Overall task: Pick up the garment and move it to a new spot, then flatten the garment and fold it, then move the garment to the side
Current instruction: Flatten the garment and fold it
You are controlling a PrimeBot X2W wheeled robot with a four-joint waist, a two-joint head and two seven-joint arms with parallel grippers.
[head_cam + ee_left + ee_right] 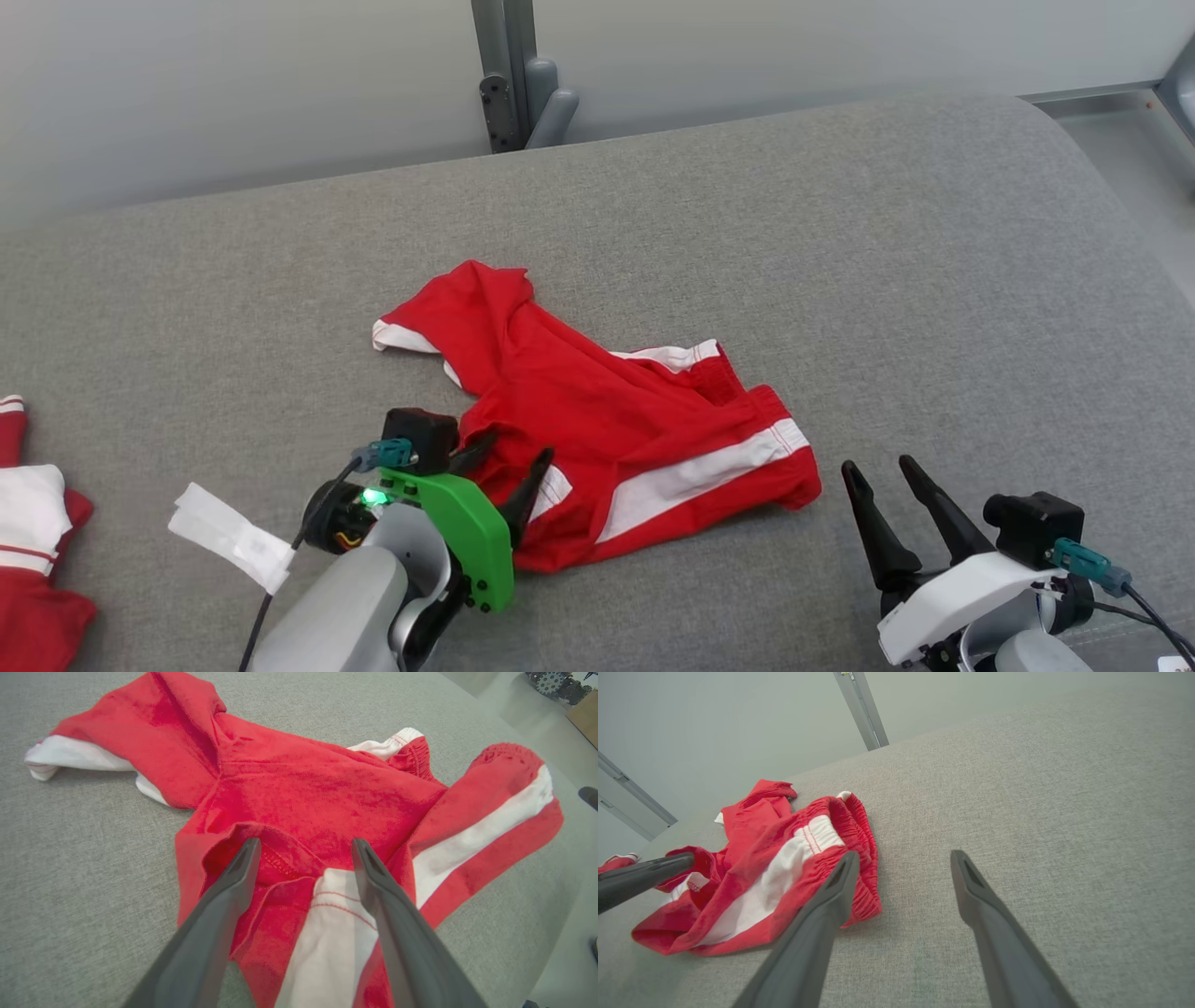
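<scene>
Though crumpled, garment (pixel 597 420) under left hand (pixel 518 446)

Left tool (pixel 518 445) has a green mount (pixel 467 525), right tool (pixel 877 462) a white mount (pixel 952 597).

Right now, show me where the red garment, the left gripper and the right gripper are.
red garment (pixel 597 411), head view, middle of the red cloth.
left gripper (pixel 518 446), head view, midway between its open fingertips.
right gripper (pixel 877 464), head view, midway between its open fingertips.
</scene>
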